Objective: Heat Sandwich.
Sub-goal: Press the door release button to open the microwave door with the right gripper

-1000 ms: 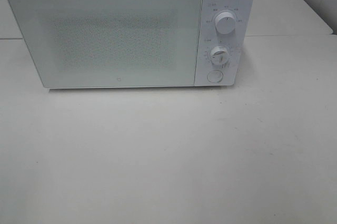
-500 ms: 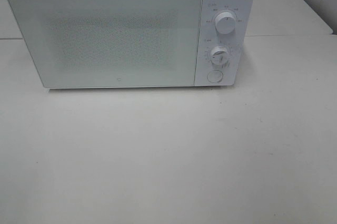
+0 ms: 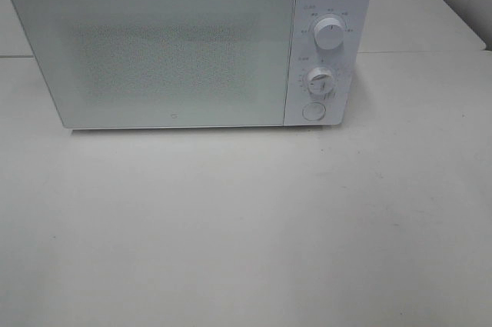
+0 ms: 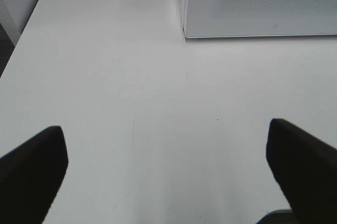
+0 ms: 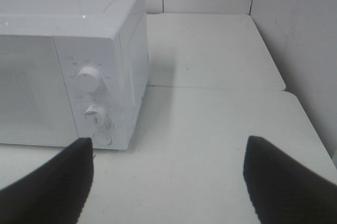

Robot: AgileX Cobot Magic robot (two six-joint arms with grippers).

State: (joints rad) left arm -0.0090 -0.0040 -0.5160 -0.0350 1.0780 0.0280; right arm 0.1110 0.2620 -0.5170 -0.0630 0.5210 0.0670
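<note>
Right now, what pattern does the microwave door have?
A fine dotted mesh on a white door, clearest in the exterior high view.

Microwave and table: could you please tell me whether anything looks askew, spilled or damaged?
Nothing stands out. The microwave sits level on the white table with its door shut; the upper knob, lower knob and button look intact, and no spill shows. The sandwich appears in no view.

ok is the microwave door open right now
No, the microwave door sits shut, flush with the control panel in the exterior high view.
</note>
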